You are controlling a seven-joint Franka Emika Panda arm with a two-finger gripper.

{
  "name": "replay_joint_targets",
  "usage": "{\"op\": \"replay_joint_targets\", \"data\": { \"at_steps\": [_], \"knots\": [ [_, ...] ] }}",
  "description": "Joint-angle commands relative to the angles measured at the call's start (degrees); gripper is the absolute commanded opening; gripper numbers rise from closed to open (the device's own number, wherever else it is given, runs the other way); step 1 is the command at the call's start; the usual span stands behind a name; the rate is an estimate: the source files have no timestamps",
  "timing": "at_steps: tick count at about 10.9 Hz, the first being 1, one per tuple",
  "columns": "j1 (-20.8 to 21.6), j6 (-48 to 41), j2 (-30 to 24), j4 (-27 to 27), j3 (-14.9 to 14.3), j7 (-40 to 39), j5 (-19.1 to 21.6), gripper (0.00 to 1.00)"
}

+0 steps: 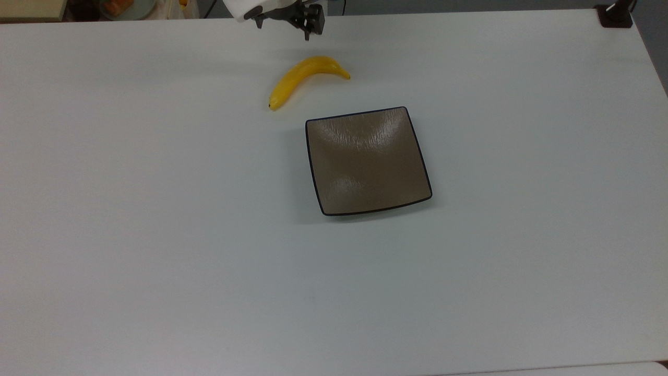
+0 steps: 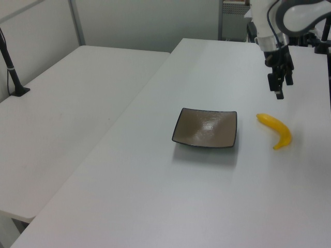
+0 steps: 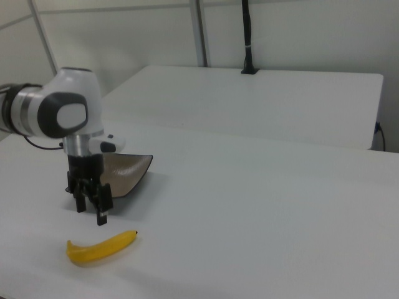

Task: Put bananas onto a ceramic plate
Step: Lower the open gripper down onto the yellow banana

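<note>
One banana (image 1: 305, 77) lies just off the plate's (image 1: 313, 172) edge, open-fingered pincer (image 3: 91, 208) poised above it.

Arm (image 3: 53, 112): white shell with grey joint rings, wrist turned downward.

Gripper (image 3: 91, 212): black, two-finger, hanging below the wrist and pointing down at the table (image 3: 262, 212). Fingers (image 3: 101, 216) spread apart with a plain gap between them; nothing held, tips clear of the surface.

Seen in the top view at the upper edge (image 1: 308, 23), and in the left view at upper right (image 2: 280, 89), fingers vertical.
</note>
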Motion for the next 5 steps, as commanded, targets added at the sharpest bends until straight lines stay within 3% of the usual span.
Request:
{"op": "replay_joint_targets", "data": {
  "at_steps": [1, 5],
  "knots": [
    [-0.03, 12.80, -3.08, -9.74, 0.14, 6.49, 1.17, 1.00],
    [-0.74, 21.77, -1.94, -14.75, 0.14, 8.16, 2.05, 1.00]
  ]
}}
